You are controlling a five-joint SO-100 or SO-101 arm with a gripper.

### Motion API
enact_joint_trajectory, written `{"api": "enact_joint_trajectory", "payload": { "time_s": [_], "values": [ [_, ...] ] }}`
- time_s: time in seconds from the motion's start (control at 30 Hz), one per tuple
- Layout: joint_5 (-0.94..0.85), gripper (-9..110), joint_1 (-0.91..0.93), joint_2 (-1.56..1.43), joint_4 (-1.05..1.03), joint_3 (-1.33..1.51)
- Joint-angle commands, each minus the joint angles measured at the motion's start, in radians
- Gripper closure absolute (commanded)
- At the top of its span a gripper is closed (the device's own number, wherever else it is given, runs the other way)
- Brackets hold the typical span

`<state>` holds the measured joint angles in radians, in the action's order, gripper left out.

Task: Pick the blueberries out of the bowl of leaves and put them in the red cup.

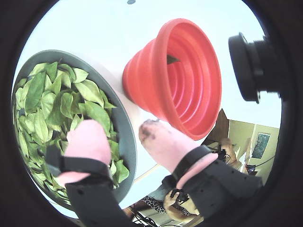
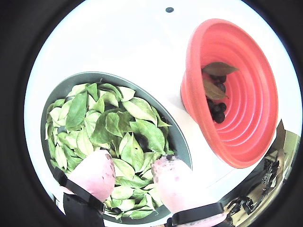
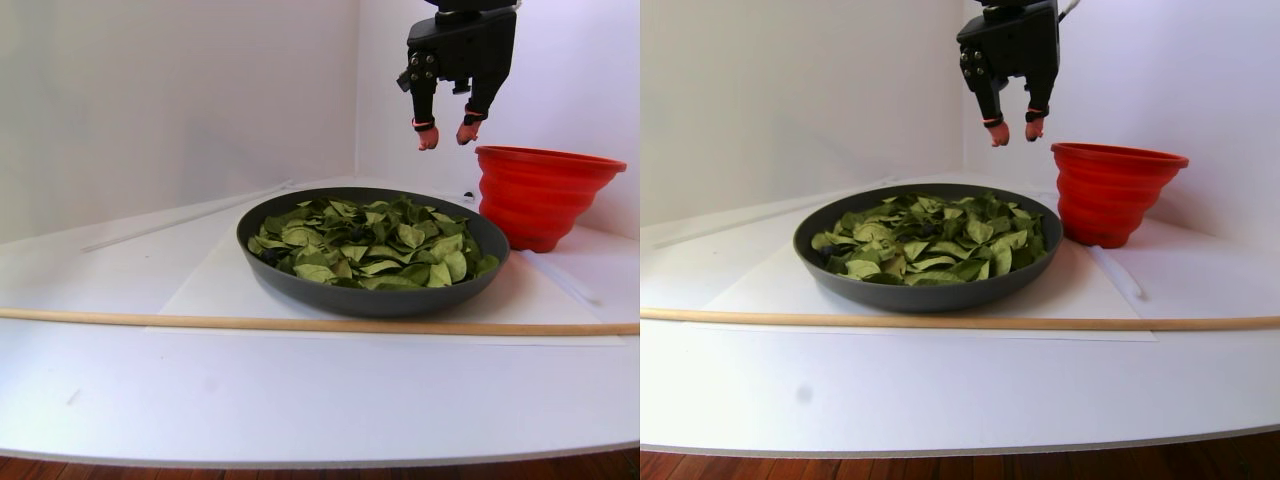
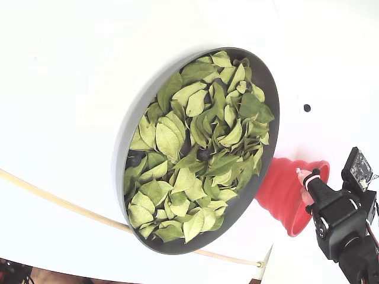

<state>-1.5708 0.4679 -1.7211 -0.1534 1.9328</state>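
In a wrist view the gripper (image 1: 120, 135) hangs with its pink fingers (image 1: 87, 139) spread apart and empty, over the bowl's (image 1: 124, 124) rim beside the red cup (image 1: 177, 78). In another wrist view several blueberries (image 2: 218, 111) lie inside the cup, which sits just beside the bowl; leaves (image 2: 109, 130) fill the bowl. The stereo pair view shows the gripper high above the bowl's cup-side edge. In the fixed view one dark berry (image 4: 204, 154) peeks between leaves mid-bowl.
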Motion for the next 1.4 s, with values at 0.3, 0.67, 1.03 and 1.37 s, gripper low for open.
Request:
{"api": "enact_joint_trajectory", "payload": {
  "time_s": [0.3, 0.67, 1.03, 1.37],
  "values": [
    [0.025, 86, -0.058, -0.198, -0.026, 0.026],
    [0.038, 85, -0.100, -0.222, -0.040, 0.071],
    [0.052, 85, -0.143, -0.252, -0.067, 0.124],
    [0.054, 84, -0.173, -0.276, -0.083, 0.184]
  ]
}}
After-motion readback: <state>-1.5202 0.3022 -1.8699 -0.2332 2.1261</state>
